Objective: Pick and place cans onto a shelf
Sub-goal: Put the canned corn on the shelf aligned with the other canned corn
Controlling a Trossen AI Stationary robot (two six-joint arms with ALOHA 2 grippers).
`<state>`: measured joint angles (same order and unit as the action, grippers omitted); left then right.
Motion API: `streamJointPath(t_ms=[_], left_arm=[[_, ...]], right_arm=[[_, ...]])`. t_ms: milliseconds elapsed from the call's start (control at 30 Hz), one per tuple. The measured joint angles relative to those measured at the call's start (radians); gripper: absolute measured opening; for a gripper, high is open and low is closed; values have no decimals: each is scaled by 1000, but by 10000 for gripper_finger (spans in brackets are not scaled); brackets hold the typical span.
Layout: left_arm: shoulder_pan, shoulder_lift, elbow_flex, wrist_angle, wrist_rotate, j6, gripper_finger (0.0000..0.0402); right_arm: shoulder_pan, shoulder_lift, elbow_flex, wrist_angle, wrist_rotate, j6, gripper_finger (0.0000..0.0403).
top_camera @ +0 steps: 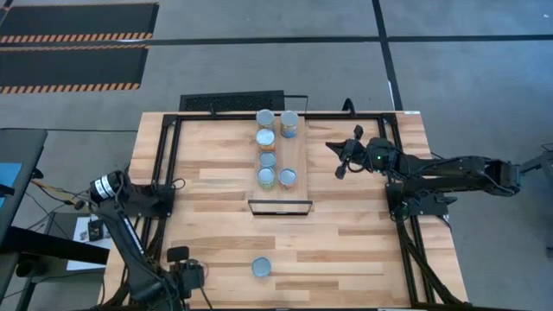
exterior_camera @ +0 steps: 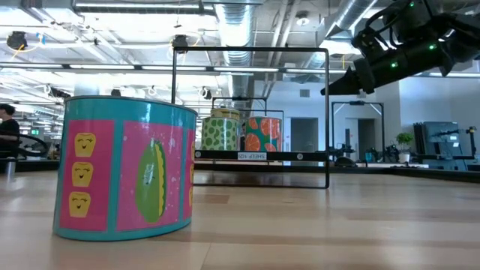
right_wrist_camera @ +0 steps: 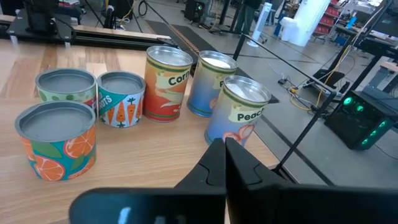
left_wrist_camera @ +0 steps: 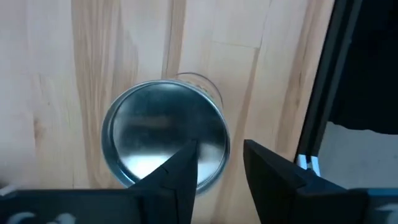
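Several cans (top_camera: pixel 267 159) stand upright on their bases on the shelf (top_camera: pixel 298 164) at mid-table; the right wrist view shows their labels, among them Corn (right_wrist_camera: pixel 166 84) and Peach (right_wrist_camera: pixel 239 115). One more can (top_camera: pixel 261 267), teal and pink (exterior_camera: pixel 124 172), stands alone on the tabletop near the front edge, and another stands under my left gripper. My left gripper (top_camera: pixel 190 278) hangs open above the table at front left, pointing down. In its wrist view this other can's silvery top (left_wrist_camera: pixel 165 143) lies below, beside one finger (left_wrist_camera: pixel 180 171). My right gripper (top_camera: pixel 339 157) hovers shut to the right of the shelf.
Black metal frame rails (top_camera: pixel 168 155) run along the table's left, right and far sides; one rail (left_wrist_camera: pixel 323 93) passes close to the can under my left gripper. A black grille (top_camera: pixel 233 102) sits at the far edge. Apart from the teal and pink can, bare wood (top_camera: pixel 346 250) lies between the shelf and the front edge.
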<state>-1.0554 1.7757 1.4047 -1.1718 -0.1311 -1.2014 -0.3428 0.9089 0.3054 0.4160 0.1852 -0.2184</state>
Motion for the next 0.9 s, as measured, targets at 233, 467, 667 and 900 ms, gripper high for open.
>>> streamJointPath(t_ms=[233,467,667,900], left_arm=[[0,9,4,-53,-28,16,48],[38,-19,1,-90,-91,93,1],[156,-115,2,-42,-220,274,0],[373,-102,2,270,-282,757,0]], right_arm=[[0,0,0,-1,0,0,8],[0,0,0,-1,0,0,7],[0,0,0,-1,0,7,7],[10,0,0,-5,0,35,7]])
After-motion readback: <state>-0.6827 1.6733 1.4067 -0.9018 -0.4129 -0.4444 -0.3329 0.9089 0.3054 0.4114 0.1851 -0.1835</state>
